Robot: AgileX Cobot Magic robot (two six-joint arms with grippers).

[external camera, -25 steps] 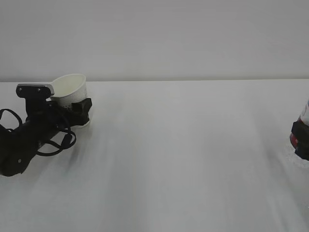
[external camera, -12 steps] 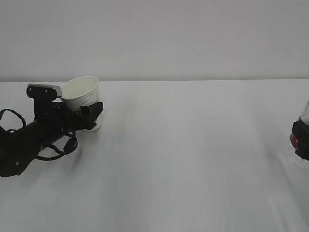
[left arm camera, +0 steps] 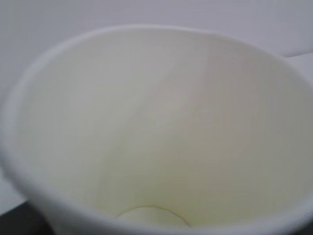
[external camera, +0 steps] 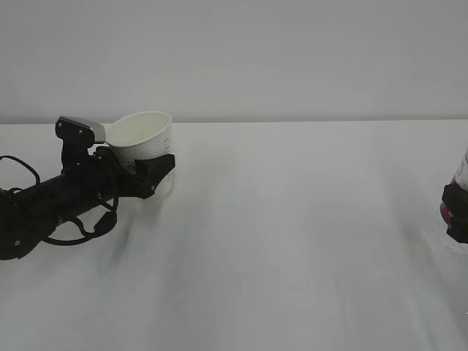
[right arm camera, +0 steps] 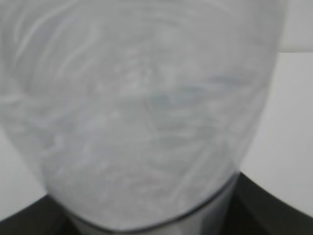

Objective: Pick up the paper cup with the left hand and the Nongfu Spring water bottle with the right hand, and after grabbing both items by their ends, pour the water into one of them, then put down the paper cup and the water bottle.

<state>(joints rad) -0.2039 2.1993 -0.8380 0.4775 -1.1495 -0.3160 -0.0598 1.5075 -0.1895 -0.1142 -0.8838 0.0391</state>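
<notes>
My left gripper (external camera: 151,172) is shut on the lower part of the white paper cup (external camera: 143,139), holding it off the table with its mouth tilted toward the arm. The left wrist view looks straight into the paper cup (left arm camera: 156,122): pale inner wall and round bottom, no liquid seen. At the far right edge, my right gripper (external camera: 455,213) clasps the Nongfu Spring water bottle (external camera: 463,174), of which only a sliver with a red band shows. The clear, blurred bottle (right arm camera: 142,107) fills the right wrist view, with dark fingers (right arm camera: 274,205) at the lower corners. The water cannot be made out.
A white table (external camera: 292,241) stretches between the two arms, ending at a pale wall behind. The black left arm (external camera: 44,208) with looping cables lies low over the table at the left.
The left arm has carried the paper cup to the right and slightly upward. The right gripper and bottle have stayed in place.
</notes>
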